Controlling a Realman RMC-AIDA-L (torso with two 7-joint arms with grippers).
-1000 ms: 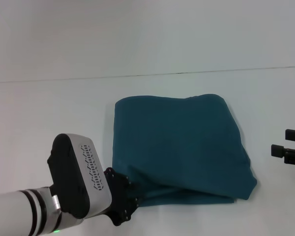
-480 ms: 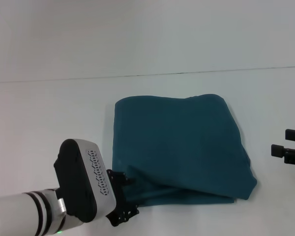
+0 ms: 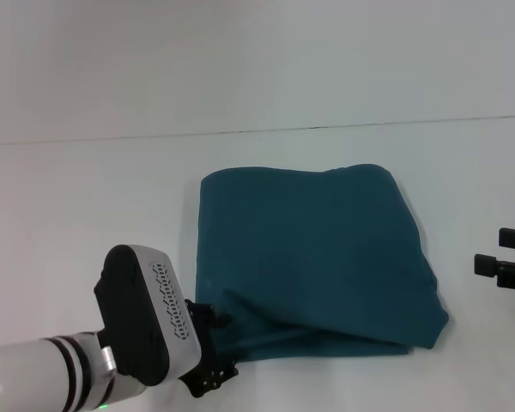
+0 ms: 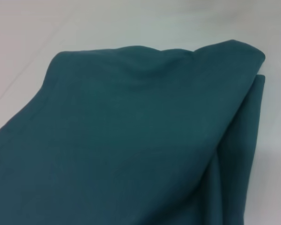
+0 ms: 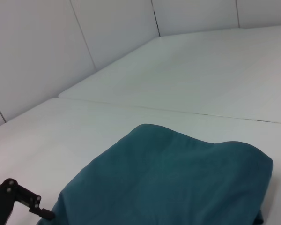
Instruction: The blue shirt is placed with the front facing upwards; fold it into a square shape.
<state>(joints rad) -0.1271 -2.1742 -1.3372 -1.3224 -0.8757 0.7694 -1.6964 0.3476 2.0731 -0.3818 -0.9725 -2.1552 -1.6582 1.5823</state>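
The blue shirt (image 3: pixel 313 253) lies folded into a rough square on the white table, plain teal side up, with layered edges along its near side. It also fills the left wrist view (image 4: pixel 131 140) and shows in the right wrist view (image 5: pixel 178 183). My left gripper (image 3: pixel 216 345) sits at the shirt's near left corner, its dark fingers (image 3: pixel 213 318) spread apart around the cloth edge. The same gripper appears as a black linkage (image 5: pixel 18 199) beside that corner. My right gripper (image 3: pixel 508 253) is parked off the shirt's right side, open and holding nothing.
The white table (image 3: pixel 86 197) stretches all around the shirt, with a thin seam line (image 3: pixel 257 131) running across behind it. White wall panels (image 5: pixel 107 33) rise beyond the table.
My left arm has drawn back and down a little toward the near edge. The shirt and the right gripper have stayed in place.
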